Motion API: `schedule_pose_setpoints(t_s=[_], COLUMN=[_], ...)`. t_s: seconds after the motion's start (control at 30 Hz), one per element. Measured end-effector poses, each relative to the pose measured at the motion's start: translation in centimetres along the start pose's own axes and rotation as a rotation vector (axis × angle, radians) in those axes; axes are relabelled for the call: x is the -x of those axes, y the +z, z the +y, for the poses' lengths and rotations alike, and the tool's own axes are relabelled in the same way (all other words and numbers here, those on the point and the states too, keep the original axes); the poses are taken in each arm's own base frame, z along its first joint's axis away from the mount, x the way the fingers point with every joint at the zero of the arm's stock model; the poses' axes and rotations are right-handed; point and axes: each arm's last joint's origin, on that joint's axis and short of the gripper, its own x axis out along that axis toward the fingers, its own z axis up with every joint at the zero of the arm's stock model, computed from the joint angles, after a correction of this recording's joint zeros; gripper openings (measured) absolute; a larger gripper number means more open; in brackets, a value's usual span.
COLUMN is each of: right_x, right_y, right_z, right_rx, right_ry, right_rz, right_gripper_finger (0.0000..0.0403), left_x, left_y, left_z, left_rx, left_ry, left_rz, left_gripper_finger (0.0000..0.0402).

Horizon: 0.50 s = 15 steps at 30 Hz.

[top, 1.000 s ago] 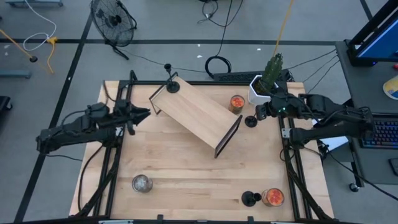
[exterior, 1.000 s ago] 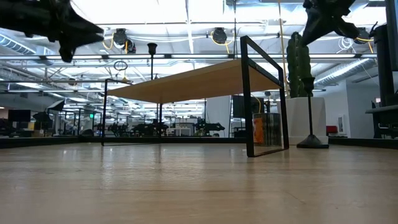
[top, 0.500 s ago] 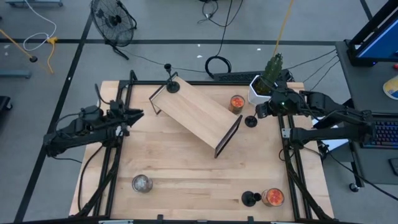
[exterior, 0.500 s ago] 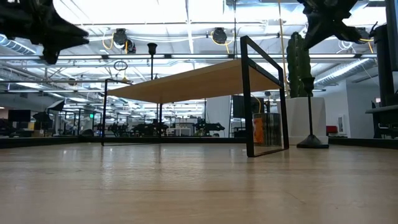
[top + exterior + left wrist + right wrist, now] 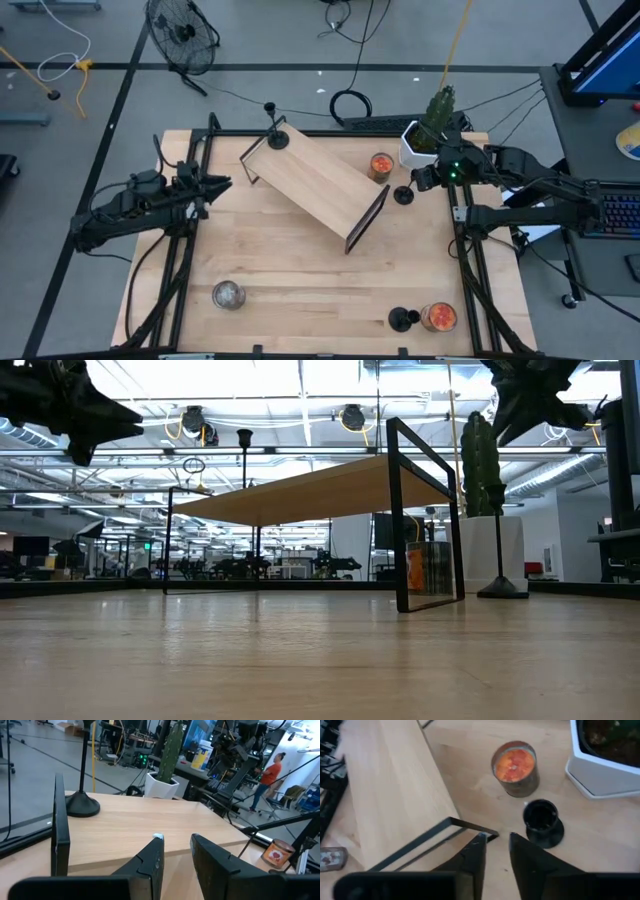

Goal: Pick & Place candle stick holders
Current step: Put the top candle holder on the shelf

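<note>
- Candle stick holders are standing in three places: one (image 5: 276, 136) is sitting on the far end of the raised wooden shelf (image 5: 315, 180) at about 11 o'clock on the table (image 5: 290, 280), one (image 5: 403, 195) is resting on the table beside the shelf at about 2 o'clock, and one (image 5: 402, 320) is waiting at the near edge around 5 o'clock.
- Each holder is standing upright on its round base, its long axis running vertically and its cup opening facing up.
- Right tool (image 5: 424, 180) is hovering just beside and above the 2 o'clock holder (image 5: 543, 822), its two fingers (image 5: 472, 854) parted with nothing between them; the holder is lying just ahead, not gripped.
- An orange jar candle (image 5: 515, 767) and a white cactus planter (image 5: 600, 765) are crowding that holder, so any approach probably needs to come from above, gripping the thin stem.
- Left tool (image 5: 222, 183) is idling at 9 o'clock, short of the shelf's far end, its fingers (image 5: 150, 865) slightly apart and empty.
- Another orange jar candle (image 5: 439, 316) is sitting touching or nearly touching the 5 o'clock holder.
</note>
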Motion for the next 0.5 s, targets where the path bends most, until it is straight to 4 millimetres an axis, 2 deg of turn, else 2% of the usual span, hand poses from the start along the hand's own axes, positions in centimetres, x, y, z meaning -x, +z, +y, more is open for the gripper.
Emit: schedule_pose_setpoints(t_s=[0.27,0.5], right_x=[-0.4,-1.9], right_y=[-0.1,0.0], right_z=[-0.5,-0.7], right_rx=[-0.047,-0.097], right_ry=[-0.090,-0.161], right_rz=[-0.031,-0.015], right_gripper_finger=[0.0150,0.0161], left_x=[0.0,0.0], left_y=[-0.1,-0.1], left_z=[0.0,0.0], left_rx=[0.015,0.014], left_ry=[0.003,0.002], left_rz=[0.008,0.008], left_gripper_finger=[0.0102,0.0102])
